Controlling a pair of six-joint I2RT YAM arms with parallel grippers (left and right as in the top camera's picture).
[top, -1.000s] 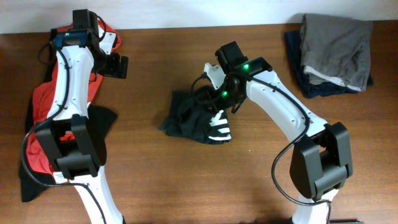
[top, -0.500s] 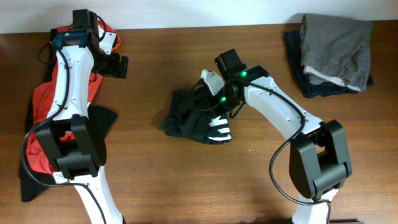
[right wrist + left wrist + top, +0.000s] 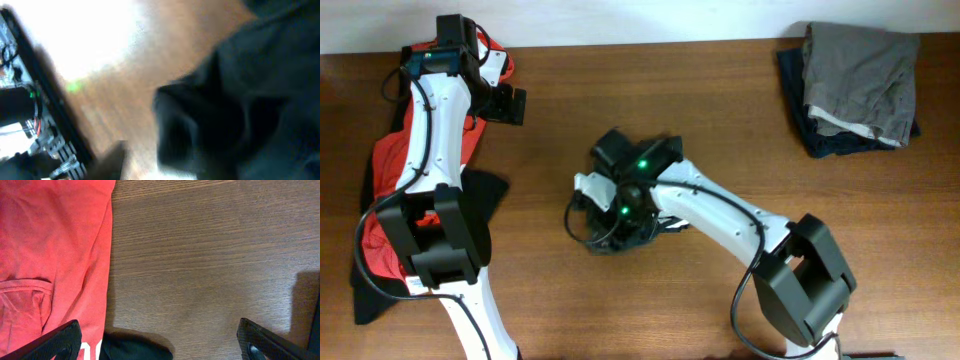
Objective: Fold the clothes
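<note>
The right arm (image 3: pixel 720 205) has swung left. The left claw (image 3: pixel 159 342) gapes above tabletop (image 3: pixel 210 255) beside the red shirt (image 3: pixel 50 255); mid-table the black shirt (image 3: pixel 603 240) lies bunched under the right claw (image 3: pixel 620 222), its grip untellable; folding seems barely begun.

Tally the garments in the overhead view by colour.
Red: 1, the red shirt
Black: 2, the black bundle at centre and a black garment beside the red one
Grey: 1, the grey garment
Navy: 1, the navy garment beneath it
Total: 5
</note>
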